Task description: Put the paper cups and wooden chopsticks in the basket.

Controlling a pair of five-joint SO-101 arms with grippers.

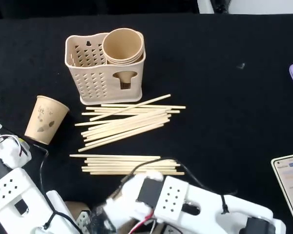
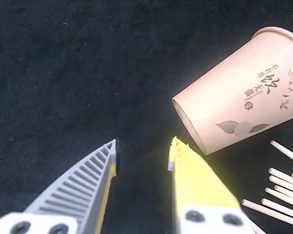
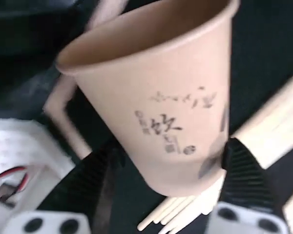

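Right gripper [image 3: 168, 168]: I read it open around a paper cup [image 3: 156, 97], near its base. Left gripper [image 2: 142, 145]: part open, over black cloth [image 1: 224, 97]. Lying cup [image 1: 46, 119]: just beyond, on its side, mouth toward basket [image 1: 95, 80]. Chopsticks [image 1: 129, 122]: two heaps, lying crosswise. Basket: farthest, stacked cups [image 1: 123, 46] inside.

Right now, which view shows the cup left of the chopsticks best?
The left wrist view: the cup is close, its printed side plain. The high view shows it whole, farther off; the right wrist view shows another cup.
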